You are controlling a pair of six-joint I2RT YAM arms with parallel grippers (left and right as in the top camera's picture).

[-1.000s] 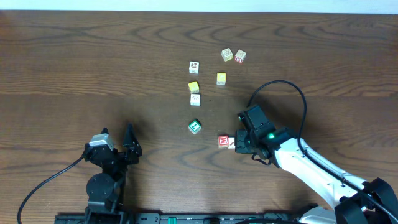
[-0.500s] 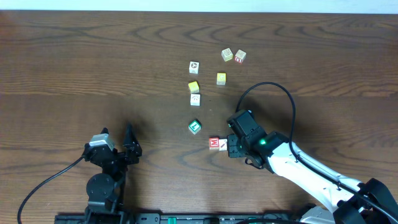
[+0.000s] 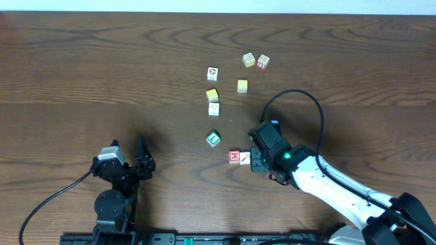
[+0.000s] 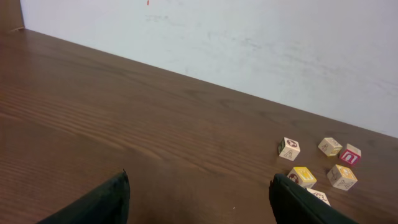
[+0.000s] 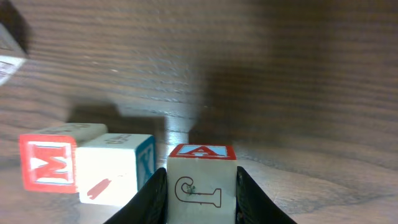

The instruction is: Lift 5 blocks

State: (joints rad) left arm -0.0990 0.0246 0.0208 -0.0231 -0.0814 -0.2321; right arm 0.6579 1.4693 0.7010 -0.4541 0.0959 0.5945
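**One block in the pinch, the others down on the counter**

Pinched by the right gripper [image 3: 253, 161]: the A block [image 5: 201, 183], jaws pressed on its two side faces. Cannot say from the wrist view whether it is raised clear of the counter [image 3: 82, 68], with the underside cut off at the frame edge; overhead, hidden beneath the gripper. Judged as at most one lift in hand, with the others left to do.

Lying just beside the jaws: the red M block [image 3: 234, 156], touching the white block with a slanted red mark. Near them, the green block [image 3: 214, 139]. Farther up the counter, a loose scatter of pale blocks [image 3: 214, 108] with two yellow blocks [image 3: 212, 95] among them, all flat on the wood. Parked well apart at the near left, the left gripper [image 4: 196, 202], jaws spread wide on nothing.

No long axis to speak of in a cube. Held square between the jaws, red-bordered A face showing as the upper one, a line-drawn mark facing the wrist camera, side edges parallel to the jaws.
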